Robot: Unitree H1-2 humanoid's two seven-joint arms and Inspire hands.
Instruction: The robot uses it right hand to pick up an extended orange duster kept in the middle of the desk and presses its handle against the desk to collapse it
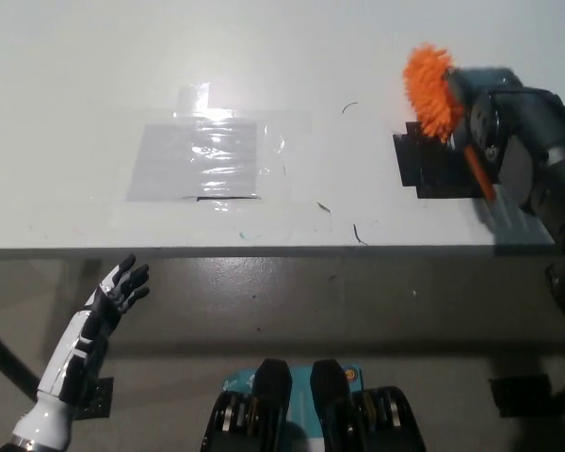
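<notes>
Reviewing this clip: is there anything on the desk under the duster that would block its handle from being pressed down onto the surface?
Nothing visible blocks it. The right hand holds the orange duster above the desk, near its right side. Beneath it lies only a flat black patch. The clear taped sheet lies well to the left. The left hand rests below the desk edge.

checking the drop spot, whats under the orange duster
Under the orange duster lies a black patch on the desk; the right hand covers its right edge.
</notes>
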